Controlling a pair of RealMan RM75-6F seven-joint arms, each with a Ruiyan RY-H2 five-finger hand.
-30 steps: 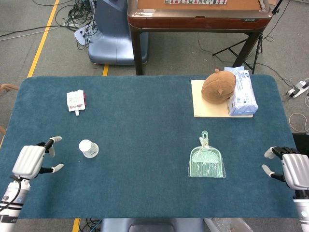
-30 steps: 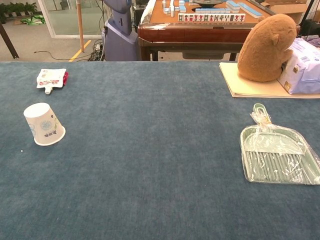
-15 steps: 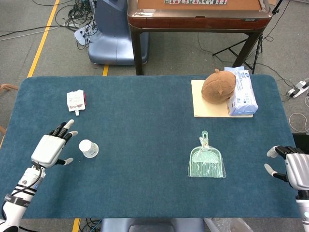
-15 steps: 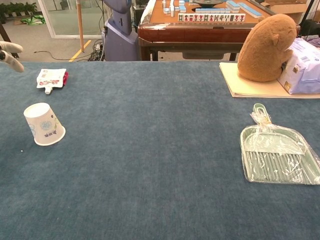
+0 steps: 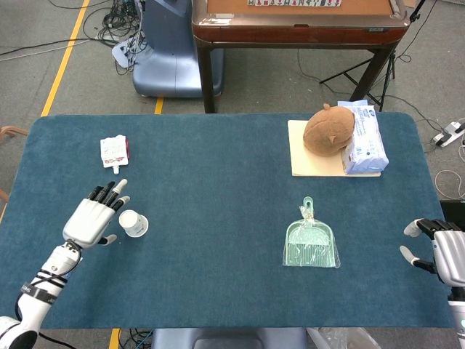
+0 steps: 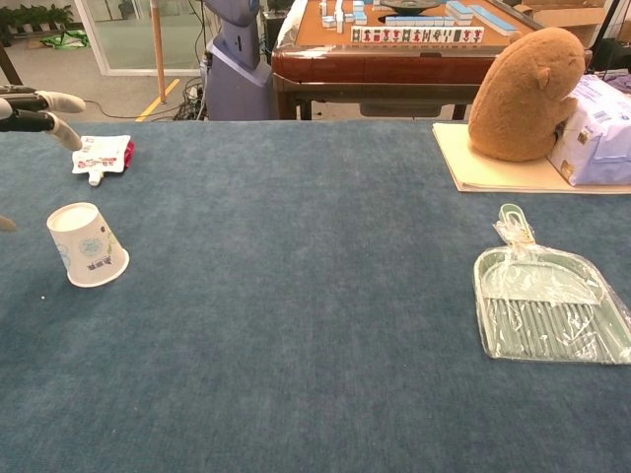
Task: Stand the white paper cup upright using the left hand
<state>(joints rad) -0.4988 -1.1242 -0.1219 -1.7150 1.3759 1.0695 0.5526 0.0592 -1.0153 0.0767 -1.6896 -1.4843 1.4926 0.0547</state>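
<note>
The white paper cup [image 5: 134,223] sits upside down on the blue worktop [image 5: 218,182], its wide mouth on the cloth and its narrow base up, near the left edge and well short of the small food pouch [image 5: 114,152] behind it. The left hand [image 5: 93,218] hovers just beside the cup with its fingers apart and holding nothing; in the chest view only its fingertips [image 6: 59,101] show at the frame's edge, above and behind the cup. The right hand [image 5: 443,254] waits, released and empty, at the far right edge, well clear of the green dustpan [image 5: 310,243], the brown plush toy [image 5: 328,129] and the pack of wipes [image 5: 365,138]. The step in hand looks to be the reach before the grasp. To do it well, the hand should come in from the side and close lightly around the cup's wall at mid-height, since thin paper will probably crush or skid away under a hard squeeze. It should then lift clear of the cloth, turn the cup mouth up, and set the base flat before letting go.
</note>
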